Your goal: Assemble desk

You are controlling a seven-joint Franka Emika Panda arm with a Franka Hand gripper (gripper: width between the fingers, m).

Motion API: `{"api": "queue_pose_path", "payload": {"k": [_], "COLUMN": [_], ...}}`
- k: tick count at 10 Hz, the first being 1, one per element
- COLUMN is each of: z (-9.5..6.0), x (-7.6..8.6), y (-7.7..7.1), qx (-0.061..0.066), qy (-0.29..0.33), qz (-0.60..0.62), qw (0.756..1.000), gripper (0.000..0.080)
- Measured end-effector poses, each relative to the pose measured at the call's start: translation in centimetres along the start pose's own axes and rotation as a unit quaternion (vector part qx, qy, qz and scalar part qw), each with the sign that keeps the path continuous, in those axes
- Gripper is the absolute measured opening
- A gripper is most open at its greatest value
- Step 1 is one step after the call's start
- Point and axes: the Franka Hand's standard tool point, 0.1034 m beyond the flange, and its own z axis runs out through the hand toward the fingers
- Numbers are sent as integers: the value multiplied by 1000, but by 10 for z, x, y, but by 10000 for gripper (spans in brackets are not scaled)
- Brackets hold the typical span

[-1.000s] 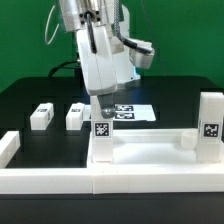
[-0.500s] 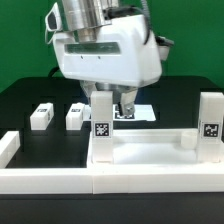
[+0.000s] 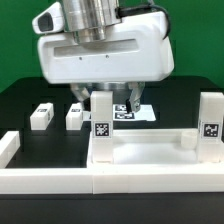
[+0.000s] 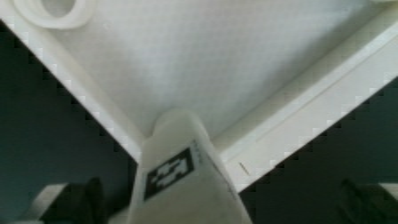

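The desk panel (image 3: 150, 152), a white tray with a raised rim, lies at the front. One tagged white leg (image 3: 101, 126) stands upright at the panel's corner towards the exterior view's left. A second leg (image 3: 210, 120) stands at its corner on the right. Two loose legs (image 3: 41, 116) (image 3: 75, 117) lie on the black table behind. My gripper (image 3: 106, 99) is open, with one finger on each side of the top of the leg on the left and a gap to each. In the wrist view the leg (image 4: 178, 165) rises between the dark fingers (image 4: 68, 200) above the panel (image 4: 196, 60).
The marker board (image 3: 140, 111) lies behind the gripper. White border wall segments (image 3: 110, 182) run along the front, with another piece (image 3: 8, 147) at the exterior view's left. The big white hand hides the middle of the table behind.
The hand has turned broadside to the exterior camera and now fills more of the picture. The fingers have spread wider either side of the leg's top. The leg has not moved.
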Motion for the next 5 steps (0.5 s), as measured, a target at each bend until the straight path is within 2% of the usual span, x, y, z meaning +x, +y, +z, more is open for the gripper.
{"api": "queue_pose_path", "payload": {"k": [3,5], "z": [1,2], "x": [0,0], "y": [-2,5], "qx": [1,-3], "qy": [2,1], "qz": [18,98], "qw": [1000,995], "gripper": [638,299]}}
